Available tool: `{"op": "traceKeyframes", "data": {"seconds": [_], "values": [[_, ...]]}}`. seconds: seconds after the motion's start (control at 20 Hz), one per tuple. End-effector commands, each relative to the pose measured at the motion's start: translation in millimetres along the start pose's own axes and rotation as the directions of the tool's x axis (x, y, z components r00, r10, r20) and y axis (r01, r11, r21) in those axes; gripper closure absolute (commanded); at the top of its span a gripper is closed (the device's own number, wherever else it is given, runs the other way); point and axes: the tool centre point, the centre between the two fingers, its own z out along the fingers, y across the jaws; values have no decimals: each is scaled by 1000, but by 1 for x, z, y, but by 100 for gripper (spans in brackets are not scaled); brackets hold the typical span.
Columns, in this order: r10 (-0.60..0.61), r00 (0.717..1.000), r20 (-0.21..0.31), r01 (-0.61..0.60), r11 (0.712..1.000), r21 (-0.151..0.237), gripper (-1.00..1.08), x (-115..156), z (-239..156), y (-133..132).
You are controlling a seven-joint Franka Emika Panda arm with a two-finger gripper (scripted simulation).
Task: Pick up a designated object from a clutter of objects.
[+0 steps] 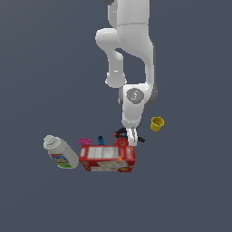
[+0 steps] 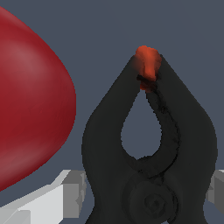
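Looking at the pincer [image 1: 132,141], you've got it down at the black clamp [image 2: 151,144] with fingers [image 2: 72,192] spread either side of its pivot, not visibly squeezing yet, so the closing and lifting are probably still ahead. It sits on the worktop [image 1: 190,190] just behind the red box [image 1: 107,159], with a round red piece [image 2: 30,100] close alongside that could get bumped; the yellow cup [image 1: 157,123] and white bottle [image 1: 60,152] are well clear.

My gripper [image 1: 132,137] sits low over the clamp [image 1: 122,133], just behind the box [image 1: 107,158]. The clamp lies between my fingers [image 2: 70,192] in the wrist view, a rounded object [image 2: 30,105] close beside it. On the exterior view's left of the box lies the bottle [image 1: 60,152], tipped over. Two small pieces [image 1: 84,141] [image 1: 100,139] rest behind the box, between bottle and clamp. The cup [image 1: 157,123] stands apart on the exterior view's right.
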Motion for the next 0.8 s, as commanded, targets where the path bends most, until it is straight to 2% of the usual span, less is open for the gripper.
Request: {"op": "traceKeyframes", "data": {"seconds": [0.0,0.35,0.75], "values": [[0,1000,0,0,1000,0,108,0,0,0],[0,1000,0,0,1000,0,108,4,-13,-3],[0,1000,0,0,1000,0,108,18,-59,-15]]}}
